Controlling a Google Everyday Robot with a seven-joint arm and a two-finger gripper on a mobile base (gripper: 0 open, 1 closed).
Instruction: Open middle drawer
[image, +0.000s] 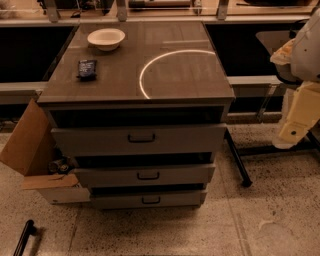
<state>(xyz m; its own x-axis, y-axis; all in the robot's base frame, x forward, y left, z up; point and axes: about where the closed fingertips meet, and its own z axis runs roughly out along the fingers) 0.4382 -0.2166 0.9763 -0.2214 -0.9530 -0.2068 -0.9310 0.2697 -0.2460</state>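
Observation:
A grey cabinet with three drawers stands in the middle of the camera view. The middle drawer (145, 175) has a medium-height flat front with a small dark pull handle (148, 175) at its centre. A dark gap shows above its front. The taller-fronted drawer (140, 139) is above it and the slimmest drawer (148, 199) is below it. My arm comes in at the right edge, and the cream-coloured gripper (298, 117) hangs well to the right of the cabinet, above the height of the cabinet top, touching nothing.
On the cabinet top (190, 75) are a white bowl (106, 38) and a dark packet (87, 68). An open cardboard box (35, 150) stands against the cabinet's left side. A black slanted leg (237, 162) is on the right, and a black rod (24, 237) lies on the speckled floor.

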